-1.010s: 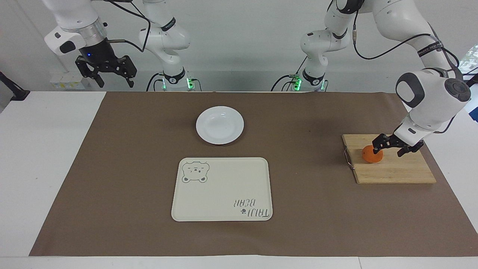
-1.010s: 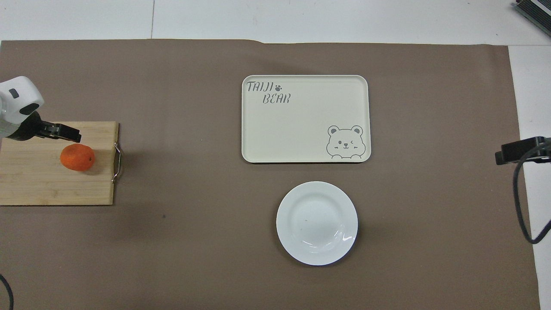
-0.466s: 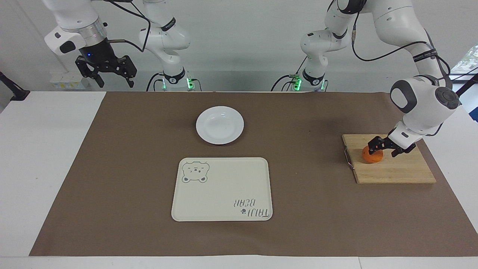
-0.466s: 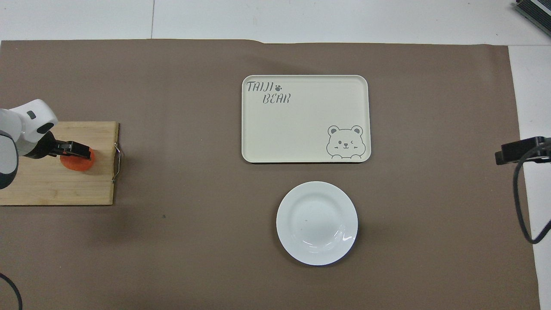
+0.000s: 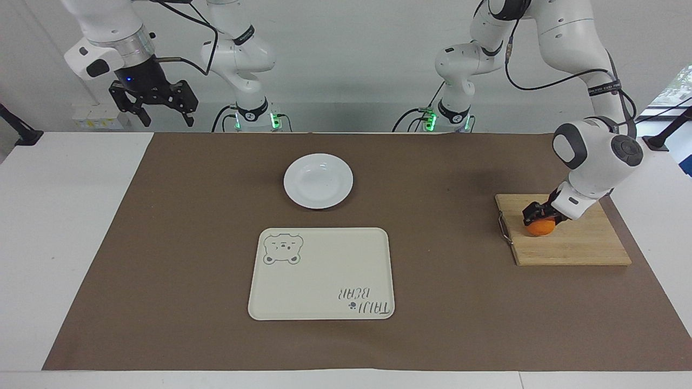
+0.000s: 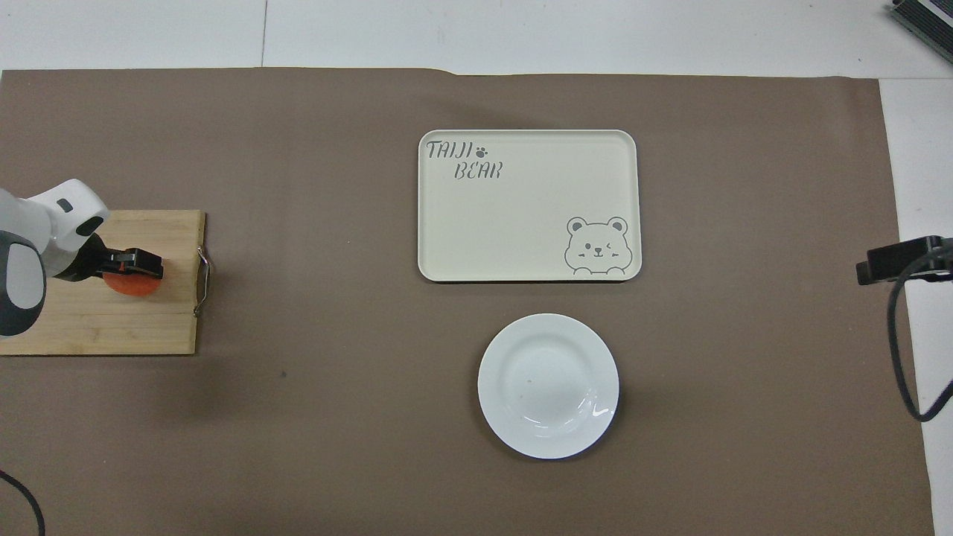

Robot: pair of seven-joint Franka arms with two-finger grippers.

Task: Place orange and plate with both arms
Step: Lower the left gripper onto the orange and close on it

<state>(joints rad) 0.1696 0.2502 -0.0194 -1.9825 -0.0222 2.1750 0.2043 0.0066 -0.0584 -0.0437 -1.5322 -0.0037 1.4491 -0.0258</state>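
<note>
Bending low, left gripper [image 5: 539, 216] straddles orange [image 5: 540, 228]; right arm waits.

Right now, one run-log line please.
left gripper: down on orange, on cutting board | right gripper: waiting, open | plate: untouched

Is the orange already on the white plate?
No, the orange sits on the wooden cutting board at the left arm's end of the table, under the left gripper, and the plate holds nothing.

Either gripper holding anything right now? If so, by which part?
Left gripper sits down over the top of the small round orange on the wooden board; a closed hold cannot be told. Right gripper holds nothing.
</note>
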